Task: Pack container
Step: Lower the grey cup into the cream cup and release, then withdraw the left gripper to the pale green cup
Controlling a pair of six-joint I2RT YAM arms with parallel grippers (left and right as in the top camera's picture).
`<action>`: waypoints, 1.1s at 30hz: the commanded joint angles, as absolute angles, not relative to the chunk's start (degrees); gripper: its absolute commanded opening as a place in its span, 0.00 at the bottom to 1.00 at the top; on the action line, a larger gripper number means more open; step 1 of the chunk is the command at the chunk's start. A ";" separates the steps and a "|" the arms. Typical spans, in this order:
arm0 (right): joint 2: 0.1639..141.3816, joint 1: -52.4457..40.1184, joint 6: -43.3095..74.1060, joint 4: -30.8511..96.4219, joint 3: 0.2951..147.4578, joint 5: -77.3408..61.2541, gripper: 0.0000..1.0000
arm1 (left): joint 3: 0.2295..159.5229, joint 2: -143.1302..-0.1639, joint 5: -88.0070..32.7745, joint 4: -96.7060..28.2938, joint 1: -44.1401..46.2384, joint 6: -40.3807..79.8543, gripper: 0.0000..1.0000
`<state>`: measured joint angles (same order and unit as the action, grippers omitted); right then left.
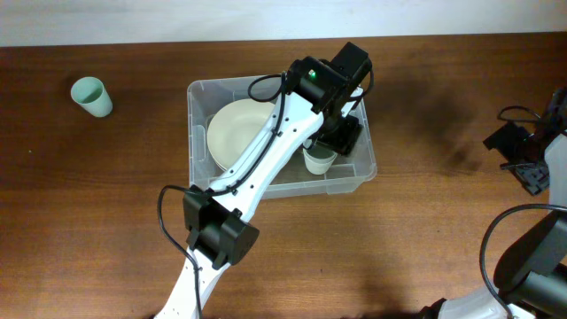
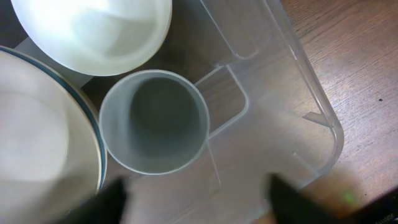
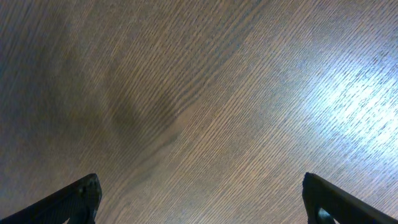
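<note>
We find the large clear plastic rectangular container [image 1: 199,93] at the middle of the brown wooden bench [image 1: 443,71], its long axis running from 9 to 3 o'clock in the overhead view. The left arm reaches over it. The left fingers [image 2: 283,199] hang spread and empty above its 4 o'clock corner. A pale translucent plastic cup [image 2: 154,121] stands upright on the container floor just ahead of them, clear of both tips. Close beside that cup, also inside the container, sit a white round bowl [image 2: 93,31] and a cream plate with a teal rim [image 2: 43,143]. We count one container, one bowl, one plate and two cups. The second is a mint-green plastic cup [image 1: 91,96], upright on the bench and well apart from the container toward 9 o'clock. We judge it the piece left to pack, and the left arm the nearer one, since the right fingers [image 3: 78,199] hover spread and empty over bare bench far out at 3 o'clock. Fetching it would mean rising clear of the container wall, then swinging toward 9 o'clock.
</note>
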<state>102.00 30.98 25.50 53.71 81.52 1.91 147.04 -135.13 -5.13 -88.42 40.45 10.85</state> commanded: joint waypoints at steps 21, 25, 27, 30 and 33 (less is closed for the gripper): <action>101.62 30.83 25.80 53.71 81.47 2.15 0.99 | 170.82 -135.24 16.71 -85.41 4.54 12.69 0.99; 101.62 30.83 25.80 53.71 81.47 2.15 0.99 | 167.48 -135.33 16.69 -80.84 -4.64 11.66 0.99; 101.62 30.83 25.80 53.71 81.47 2.15 0.99 | 165.97 -135.33 16.53 -78.52 -8.19 11.29 0.99; 101.62 30.83 25.80 53.71 81.47 2.15 0.99 | 163.19 -135.35 11.62 -74.43 -12.97 6.92 0.99; 101.62 30.83 25.80 53.71 81.47 2.15 0.99 | 159.35 -135.41 7.66 -70.96 -16.49 4.58 0.99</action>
